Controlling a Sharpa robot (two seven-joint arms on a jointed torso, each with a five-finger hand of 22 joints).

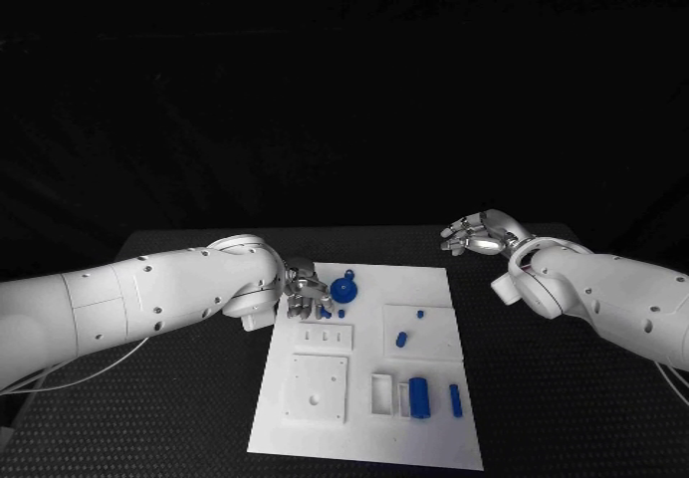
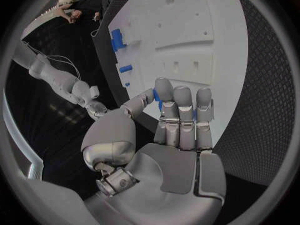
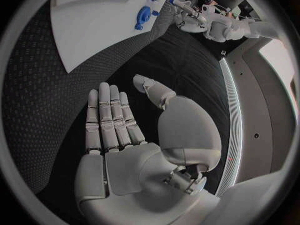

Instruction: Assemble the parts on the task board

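The white task board (image 1: 431,443) lies in the middle of the black table. My left hand (image 1: 302,290) hovers over its far left corner, fingers curled and mostly closed, most likely with a small blue part in its grasp. A round blue part (image 1: 344,291) lies right beside those fingers; in the left wrist view a bit of blue (image 2: 152,96) peeks out behind the fingers of that hand (image 2: 178,135). Two small blue parts (image 1: 403,339) sit mid-board, and a thick blue part (image 1: 419,396) and a slim one (image 1: 455,399) lie near the front. My right hand (image 1: 478,236) is off the board at the far right, flat and empty (image 3: 122,135).
Raised white blocks stand on the board: a square plate with a hole (image 1: 318,387), a slotted block (image 1: 325,338) and a small frame (image 1: 382,392). Black matting (image 1: 172,398) surrounds the board on all sides. The right wrist view catches the board's corner (image 3: 94,25) and the round blue part (image 3: 145,16).
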